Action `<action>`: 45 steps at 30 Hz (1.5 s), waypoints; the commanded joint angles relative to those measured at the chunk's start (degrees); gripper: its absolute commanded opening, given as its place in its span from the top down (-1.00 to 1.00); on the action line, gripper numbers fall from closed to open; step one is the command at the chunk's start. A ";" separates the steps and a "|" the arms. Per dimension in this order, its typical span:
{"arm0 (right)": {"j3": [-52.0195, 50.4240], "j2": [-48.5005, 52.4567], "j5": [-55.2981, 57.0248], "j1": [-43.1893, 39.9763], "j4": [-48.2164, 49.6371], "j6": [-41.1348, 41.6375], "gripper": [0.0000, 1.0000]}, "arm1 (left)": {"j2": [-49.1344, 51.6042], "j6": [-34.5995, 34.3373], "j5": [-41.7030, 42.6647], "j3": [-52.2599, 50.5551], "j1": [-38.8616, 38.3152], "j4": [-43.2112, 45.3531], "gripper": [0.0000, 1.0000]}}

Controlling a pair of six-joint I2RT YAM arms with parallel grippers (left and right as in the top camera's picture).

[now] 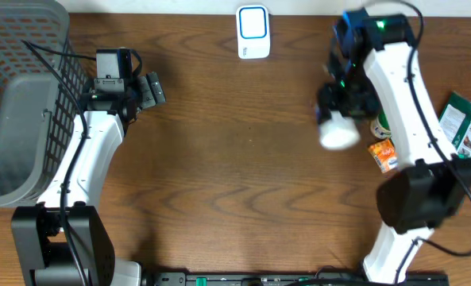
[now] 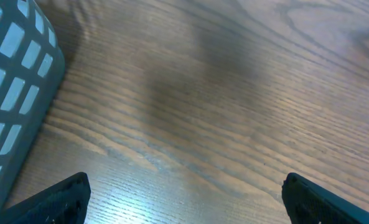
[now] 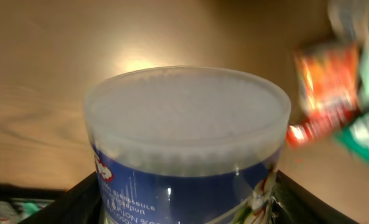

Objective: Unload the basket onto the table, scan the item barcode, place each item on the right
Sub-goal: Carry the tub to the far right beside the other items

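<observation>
My right gripper (image 1: 340, 107) is shut on a round tub (image 1: 339, 131) with a white lid and blue label, held above the table at the right. In the right wrist view the tub (image 3: 187, 137) sits in the middle of the frame, both fingers (image 3: 81, 202) pressed against its sides. A white barcode scanner (image 1: 252, 32) with a blue-edged window stands at the table's far edge, left of the tub. My left gripper (image 1: 149, 90) hovers open over bare wood on the left side; its fingertips (image 2: 56, 199) sit wide apart with nothing between them.
A grey mesh basket (image 1: 17, 95) occupies the far left, its corner (image 2: 16, 93) close beside my left gripper. At the right lie an orange packet (image 1: 384, 154), a green packet (image 1: 464, 125) and a round green-and-white item (image 1: 380, 124), partly hidden by the right arm.
</observation>
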 commanded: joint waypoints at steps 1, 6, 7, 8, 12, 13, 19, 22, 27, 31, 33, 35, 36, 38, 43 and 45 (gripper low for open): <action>-9.46 -7.45 8.59 -2.08 -0.33 4.22 0.98 | 0.83 -0.31 -0.50 -0.55 0.26 0.07 -0.96; -16.46 -14.58 17.44 -6.05 -0.33 11.82 0.98 | 0.83 -0.31 -0.50 -0.55 0.26 0.09 -0.96; -16.52 -15.96 17.94 -7.19 -0.33 12.66 0.98 | 0.83 -0.31 -0.50 -0.55 0.26 0.09 -0.96; -16.52 -17.40 18.14 -8.50 -0.26 13.46 0.98 | 0.83 -0.31 -0.50 -0.55 0.26 0.07 -0.96; -16.52 -22.49 20.50 -15.74 2.05 18.12 0.98 | 0.83 -0.31 -0.50 -0.55 0.26 0.09 -0.96; -16.52 -23.21 21.51 -17.81 2.91 19.45 0.98 | 0.83 -0.31 -0.50 -0.55 0.26 0.09 -0.96; -19.34 -23.76 22.21 -29.38 11.91 21.27 0.98 | 0.83 -0.31 -0.50 -0.55 0.26 0.07 -0.96; -23.43 -23.69 22.23 -34.12 16.04 20.76 0.98 | 0.83 -0.31 -0.50 -0.55 0.26 0.07 -0.96; -26.38 -21.86 22.01 -39.30 17.73 21.79 0.98 | 0.83 -0.31 -0.50 -0.55 0.26 0.09 -0.96; -27.32 -19.02 21.92 -40.04 19.19 25.38 0.98 | 0.83 -0.31 -0.50 -0.55 0.26 0.07 -0.96; -27.36 -17.14 21.46 -39.80 20.57 25.35 0.98 | 0.83 -0.31 -0.50 -0.55 0.26 0.09 -0.96; -27.36 -15.26 20.26 -39.58 22.56 25.35 0.98 | 0.83 -0.31 -0.50 -0.55 0.26 0.09 -0.96; -27.36 -14.32 19.08 -39.43 23.69 25.33 0.98 | 0.83 -0.31 -0.50 -0.55 0.26 0.07 -0.96; -27.36 -12.44 17.14 -39.21 25.64 25.35 0.98 | 0.83 -0.31 -0.50 -0.55 0.26 0.07 -0.96; -27.36 -8.13 8.35 -39.19 29.46 25.05 0.98 | 0.83 -0.31 -0.50 -0.55 0.26 0.07 -0.96; -27.36 -6.58 5.44 -39.19 30.45 23.45 0.98 | 0.83 -0.31 -0.50 -0.55 0.26 0.07 -0.96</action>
